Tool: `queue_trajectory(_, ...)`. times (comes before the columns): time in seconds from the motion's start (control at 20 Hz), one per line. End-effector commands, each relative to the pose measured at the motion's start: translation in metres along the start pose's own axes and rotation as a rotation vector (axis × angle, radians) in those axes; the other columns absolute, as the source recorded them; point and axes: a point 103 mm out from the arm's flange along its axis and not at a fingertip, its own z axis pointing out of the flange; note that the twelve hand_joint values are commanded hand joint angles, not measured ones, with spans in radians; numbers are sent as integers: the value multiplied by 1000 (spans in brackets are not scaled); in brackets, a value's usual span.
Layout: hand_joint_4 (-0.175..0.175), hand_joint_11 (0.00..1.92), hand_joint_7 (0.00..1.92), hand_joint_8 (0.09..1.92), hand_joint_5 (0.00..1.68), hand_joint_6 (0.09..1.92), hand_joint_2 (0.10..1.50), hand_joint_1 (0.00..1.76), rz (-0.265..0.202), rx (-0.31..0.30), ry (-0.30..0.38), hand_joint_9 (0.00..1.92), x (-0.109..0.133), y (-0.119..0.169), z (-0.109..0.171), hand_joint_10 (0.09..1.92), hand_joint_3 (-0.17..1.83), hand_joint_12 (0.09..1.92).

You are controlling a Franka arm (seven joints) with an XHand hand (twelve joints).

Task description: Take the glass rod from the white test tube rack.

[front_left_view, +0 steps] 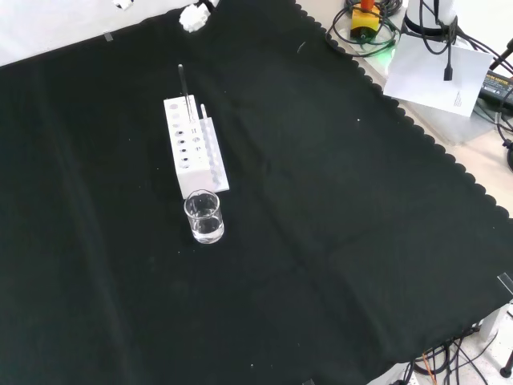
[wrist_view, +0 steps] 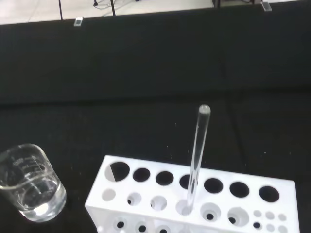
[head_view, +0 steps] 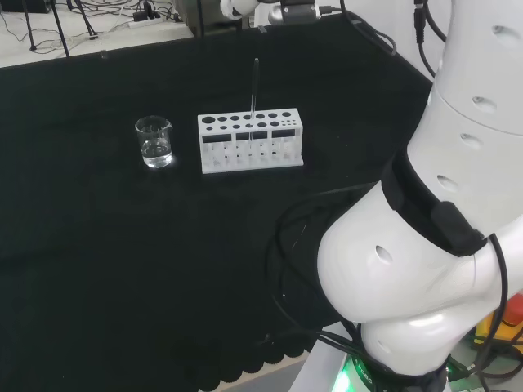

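A white test tube rack (head_view: 250,143) (front_left_view: 192,148) (wrist_view: 194,204) with several round holes stands on the black cloth. A clear glass rod (head_view: 254,86) (front_left_view: 184,90) (wrist_view: 198,150) stands nearly upright in one of its holes and rises well above the rack. In the front view a small white part of the hand (front_left_view: 195,16) shows at the top edge, beyond the rack and apart from the rod. In the wrist view the rod is close ahead, with nothing touching it.
A small glass beaker (head_view: 154,142) (front_left_view: 203,216) (wrist_view: 29,184) with some clear liquid stands just beside one end of the rack. The arm's white links (head_view: 441,237) take up the right of the head view. Cables and a sheet of paper (front_left_view: 441,72) lie past the cloth's scalloped edge.
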Motion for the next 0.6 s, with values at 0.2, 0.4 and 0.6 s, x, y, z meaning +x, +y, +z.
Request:
queue_trajectory(0.2, -121, 0, 38, 911, 78, 87, 919, 568, 2, 25, -16, 168, -12, 14, 43, 960, 433, 1355)
queue_trajectory(0.4, -123, 0, 51, 922, 81, 87, 920, 568, -3, 38, -63, 189, -13, 17, 57, 962, 434, 1375)
queue_trajectory(0.6, -124, 0, 84, 938, 84, 87, 922, 565, -2, 51, -73, 230, -13, 19, 74, 964, 436, 1407)
